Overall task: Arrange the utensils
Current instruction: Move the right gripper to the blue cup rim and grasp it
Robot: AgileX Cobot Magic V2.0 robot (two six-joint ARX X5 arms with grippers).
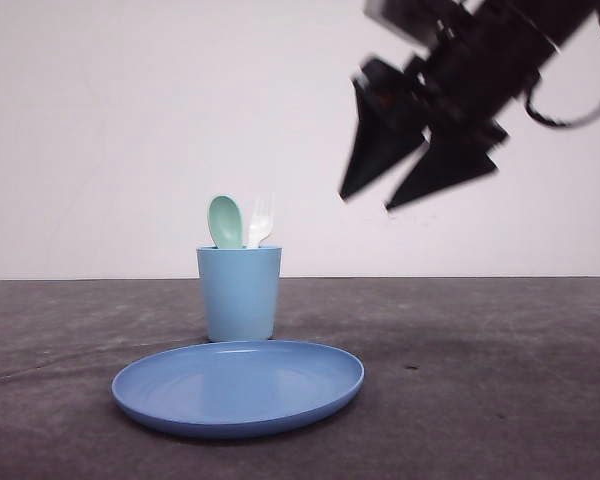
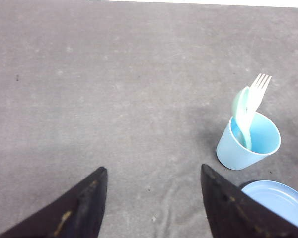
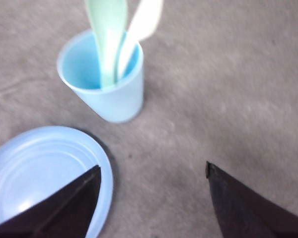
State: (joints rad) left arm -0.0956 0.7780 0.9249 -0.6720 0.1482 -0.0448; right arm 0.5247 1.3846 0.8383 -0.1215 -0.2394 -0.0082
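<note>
The right gripper (image 1: 365, 203) hung high above the table, motion-blurred, its arm reaching down from the upper right, black fingers (image 1: 378, 150) spread apart and empty. The left gripper (image 2: 153, 171) also stood parted, fingers (image 2: 82, 210) holding nothing.

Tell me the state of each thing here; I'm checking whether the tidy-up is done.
Spoon: standing in the cup, bowl up.
Fork: standing in the cup, tines up.
Cup: upright, behind the plate.
Plate: bare.
Left hand: open, holding nothing.
Right hand: open, raised, holding nothing.
</note>
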